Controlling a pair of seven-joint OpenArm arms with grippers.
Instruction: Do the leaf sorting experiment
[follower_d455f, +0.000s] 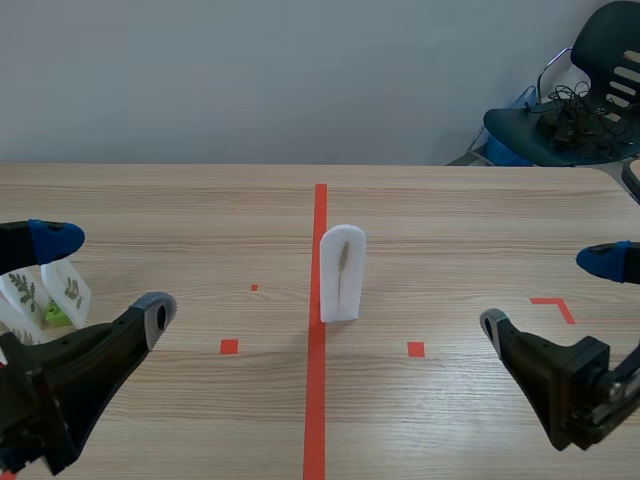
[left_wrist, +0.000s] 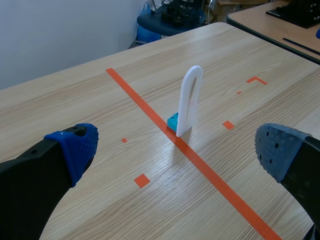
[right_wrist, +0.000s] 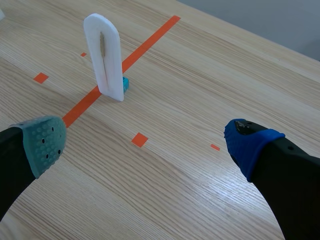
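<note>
My left fingers (follower_d455f: 155, 312) and right fingers (follower_d455f: 603, 261) hang spread and empty either side of the white leaf card (follower_d455f: 342, 272), upright on the desk (follower_d455f: 450, 220) in a blue clip (left_wrist: 172, 121). An off-centre pinch could topple it.

The wooden table (follower_d455f: 450, 230) carries an upright white slab (follower_d455f: 342, 272) at centre and leaf cards (follower_d455f: 68, 290) at left.

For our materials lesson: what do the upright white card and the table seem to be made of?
Card: probably matte white plastic or foam board; thick, smooth, stands rigid. Table: wood or wood-look laminate; light grain lines, slight sheen.
</note>
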